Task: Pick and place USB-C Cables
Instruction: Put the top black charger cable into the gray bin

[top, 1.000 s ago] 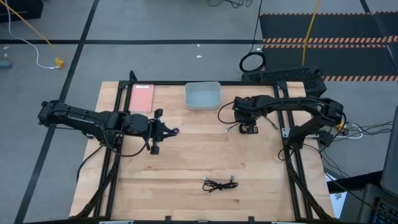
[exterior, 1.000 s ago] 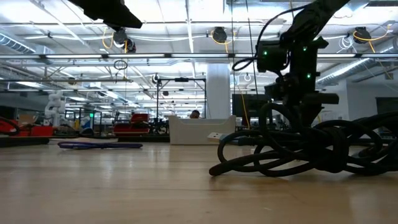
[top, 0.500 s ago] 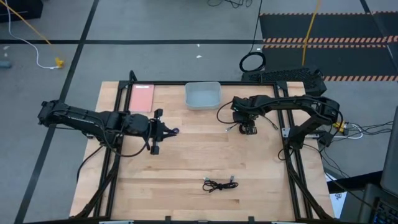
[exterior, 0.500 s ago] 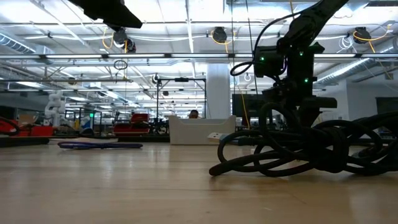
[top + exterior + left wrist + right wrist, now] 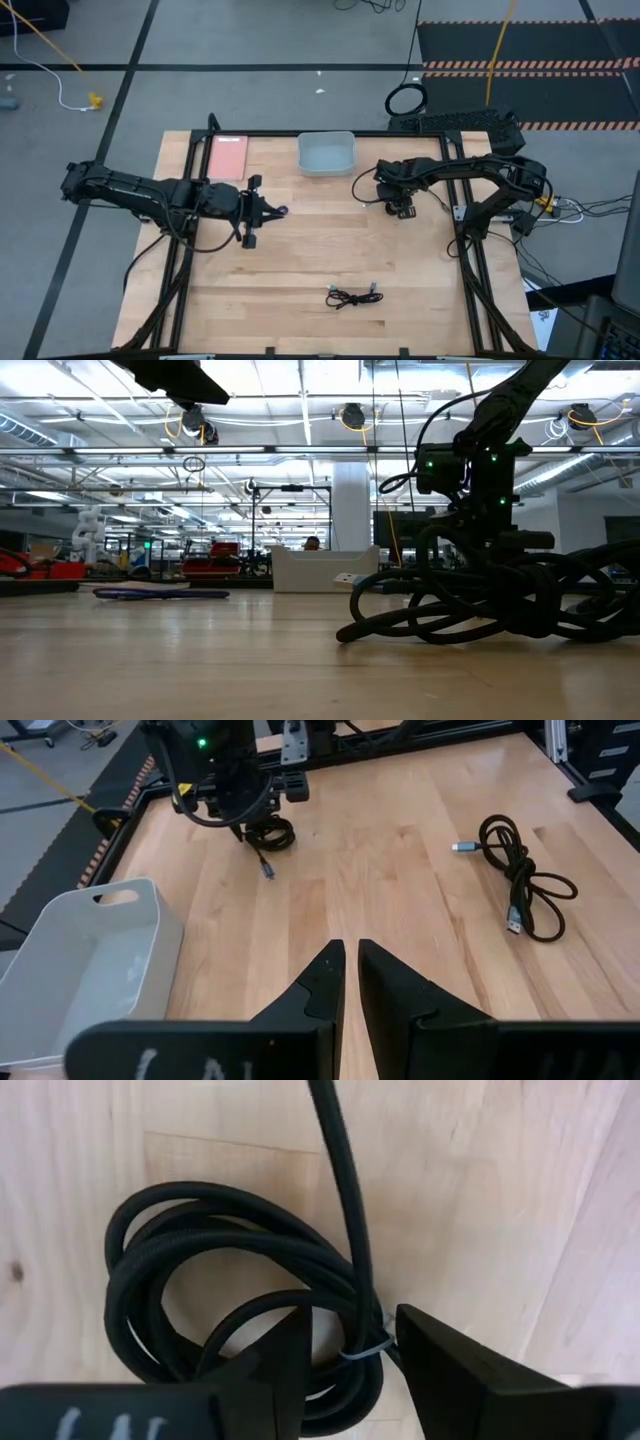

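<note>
One black USB-C cable (image 5: 240,1290) lies coiled on the wood near the table's right side (image 5: 393,207). My right gripper (image 5: 350,1345) is open, low over it and pointing down. Its fingers stand on either side of the coil's bundled strands, and I cannot tell whether they touch. A second black cable (image 5: 353,296) lies loose near the table's near edge (image 5: 520,875), large in the low view's foreground (image 5: 480,605). My left gripper (image 5: 348,975) is shut, raised and empty.
A pale grey tray (image 5: 327,152) stands at the table's far edge, middle (image 5: 80,960). A pink card (image 5: 229,157) lies to its left. Black frame rails (image 5: 300,133) run along the table's edges. On the floor beyond are a black ring coil (image 5: 405,100) and a yellow cord (image 5: 497,50).
My right gripper has come down toward the black coil, swaying a little toward the table's left and then back to the right. The left arm has kept still.
</note>
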Tool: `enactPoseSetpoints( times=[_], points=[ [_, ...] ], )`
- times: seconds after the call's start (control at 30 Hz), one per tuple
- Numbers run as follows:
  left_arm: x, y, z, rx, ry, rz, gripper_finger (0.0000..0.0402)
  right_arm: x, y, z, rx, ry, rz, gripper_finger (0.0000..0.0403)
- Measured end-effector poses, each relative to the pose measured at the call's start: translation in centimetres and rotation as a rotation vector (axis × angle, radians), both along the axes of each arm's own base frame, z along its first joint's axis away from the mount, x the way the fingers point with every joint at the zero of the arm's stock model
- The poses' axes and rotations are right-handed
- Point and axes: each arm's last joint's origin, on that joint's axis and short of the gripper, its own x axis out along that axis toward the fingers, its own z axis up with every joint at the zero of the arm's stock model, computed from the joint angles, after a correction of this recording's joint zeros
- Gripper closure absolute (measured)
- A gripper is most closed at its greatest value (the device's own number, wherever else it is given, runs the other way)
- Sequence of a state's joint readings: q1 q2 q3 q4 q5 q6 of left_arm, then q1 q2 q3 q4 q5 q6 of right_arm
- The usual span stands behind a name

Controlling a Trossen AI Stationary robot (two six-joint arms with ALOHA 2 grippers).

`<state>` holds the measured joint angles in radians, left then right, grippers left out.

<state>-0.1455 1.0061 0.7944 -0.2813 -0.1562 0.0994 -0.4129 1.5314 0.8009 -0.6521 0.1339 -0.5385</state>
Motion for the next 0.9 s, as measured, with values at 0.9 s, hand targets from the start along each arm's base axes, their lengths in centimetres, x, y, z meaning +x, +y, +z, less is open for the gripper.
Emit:
enactPoseSetpoints(
  times=[0.9],
  points=[
    [0.0,0.0,0.0,0.000,-0.002,0.000,0.0364,4.3,-1.1,6.0,-0.131,-0.246,-0.067,0.0370]
  ],
)
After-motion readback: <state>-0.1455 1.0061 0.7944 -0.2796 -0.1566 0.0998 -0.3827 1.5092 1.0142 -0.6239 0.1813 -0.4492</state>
